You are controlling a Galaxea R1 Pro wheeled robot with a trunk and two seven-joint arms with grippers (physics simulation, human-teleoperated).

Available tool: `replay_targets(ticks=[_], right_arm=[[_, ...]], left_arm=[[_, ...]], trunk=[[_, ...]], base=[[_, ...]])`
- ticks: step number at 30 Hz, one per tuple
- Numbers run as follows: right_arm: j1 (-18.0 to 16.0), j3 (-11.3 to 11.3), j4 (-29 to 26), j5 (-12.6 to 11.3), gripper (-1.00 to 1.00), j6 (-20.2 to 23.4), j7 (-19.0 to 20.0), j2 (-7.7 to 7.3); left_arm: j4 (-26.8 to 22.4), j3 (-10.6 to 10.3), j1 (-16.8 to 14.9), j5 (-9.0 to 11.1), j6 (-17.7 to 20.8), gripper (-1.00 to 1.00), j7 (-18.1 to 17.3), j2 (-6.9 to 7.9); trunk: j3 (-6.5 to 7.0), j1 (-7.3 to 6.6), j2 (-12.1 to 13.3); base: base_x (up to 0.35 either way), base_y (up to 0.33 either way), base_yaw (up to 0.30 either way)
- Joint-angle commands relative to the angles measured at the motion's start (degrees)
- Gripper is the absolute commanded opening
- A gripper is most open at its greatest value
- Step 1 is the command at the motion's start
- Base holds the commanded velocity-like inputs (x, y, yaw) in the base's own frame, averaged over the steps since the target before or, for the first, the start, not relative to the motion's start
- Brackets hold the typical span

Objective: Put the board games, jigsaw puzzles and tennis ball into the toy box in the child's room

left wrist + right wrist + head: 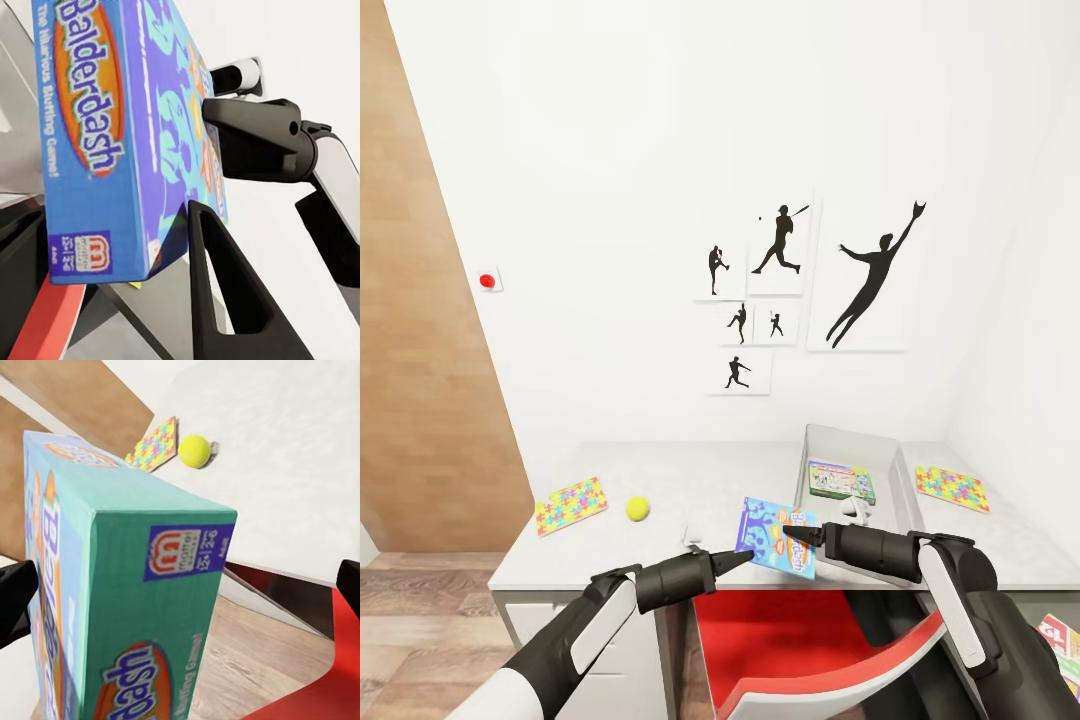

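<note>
Between the two black grippers, left (745, 557) and right (788, 531): a blue board game (776, 537), cartoon print on its face, orange oval with white "Balderdash" lettering on its side, a small red-and-white logo patch on blue, and a teal end panel. Beyond the left gripper: a yellow-green tennis ball (637, 508) and a jigsaw puzzle (570, 505) patterned in yellow, red, green and blue interlocking pieces. Beyond the right gripper: a light grey toy box (887, 462) holding a green-edged printed game (841, 481), then a second multicolour puzzle (952, 488). Underneath all: pale grey table (690, 480). Below the grippers: red chair (800, 640). Behind: white wall (610, 200) with black baseball-player silhouettes (875, 275) and a red button (487, 281).
</note>
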Motion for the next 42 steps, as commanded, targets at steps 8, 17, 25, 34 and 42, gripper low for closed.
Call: replay_targets(ticks=[8, 17, 25, 34, 42], right_arm=[[-0.03, -0.07, 0.0, 0.19, -1.0, 0.26, 0.3, 0.01], [-0.03, -0.14, 0.0, 0.14, -1.0, 0.26, 0.36, 0.01], [-0.03, -0.15, 0.0, 0.11, -1.0, 0.26, 0.39, 0.01], [-0.03, -0.16, 0.0, 0.1, -1.0, 0.26, 0.39, 0.01], [-0.03, -0.16, 0.0, 0.1, -1.0, 0.26, 0.39, 0.01]], left_arm=[[0.0, -0.05, -0.04, 0.61, 0.51, -1.0, 0.01, 0.07], [0.0, 0.07, -0.04, 0.61, 0.51, -1.0, 0.01, 0.09], [0.03, 0.2, -0.04, 0.61, 0.48, -1.0, 0.01, 0.13], [0.08, 0.33, -0.04, 0.61, 0.43, -1.0, -0.05, 0.13], [0.04, 0.38, -0.04, 0.61, 0.42, -1.0, -0.13, 0.13]], trunk=[[-0.03, 0.02, -0.05], [-0.03, 0.02, -0.05], [-0.03, 0.02, -0.05], [-0.03, 0.02, -0.05], [-0.03, 0.02, -0.05]], base=[[0.0, 0.0, 0.0], [0.0, 0.0, 0.0], [0.0, 0.0, 0.0], [0.0, 0.0, 0.0], [0.0, 0.0, 0.0]])
